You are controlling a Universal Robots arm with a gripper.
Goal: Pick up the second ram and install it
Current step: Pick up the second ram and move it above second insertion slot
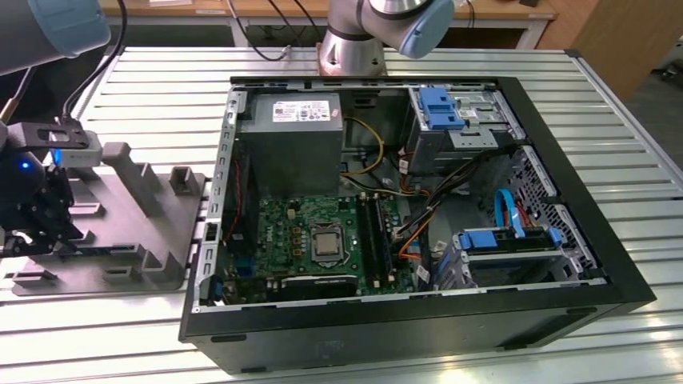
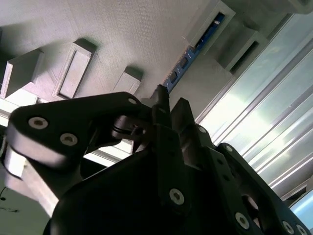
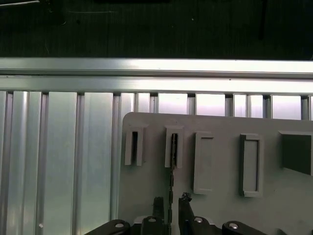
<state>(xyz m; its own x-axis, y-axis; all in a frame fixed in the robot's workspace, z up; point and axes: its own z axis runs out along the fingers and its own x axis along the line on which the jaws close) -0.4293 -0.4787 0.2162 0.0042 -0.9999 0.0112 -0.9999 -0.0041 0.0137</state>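
The second ram is a thin dark strip standing on edge in a slot of the grey holder block. In the second wrist view the ram shows a blue-green edge running out of its slot. My gripper straddles the near end of the strip, one fingertip on each side, with a small gap to the strip on both sides, so it is open. In the exterior view the gripper hangs low over the holder block at the exterior view's left, and it hides the strip there.
The open computer case lies to the exterior view's right of the holder block, with the green motherboard, its long black slots, a grey power-supply box and blue drive brackets. Everything rests on a ribbed metal table.
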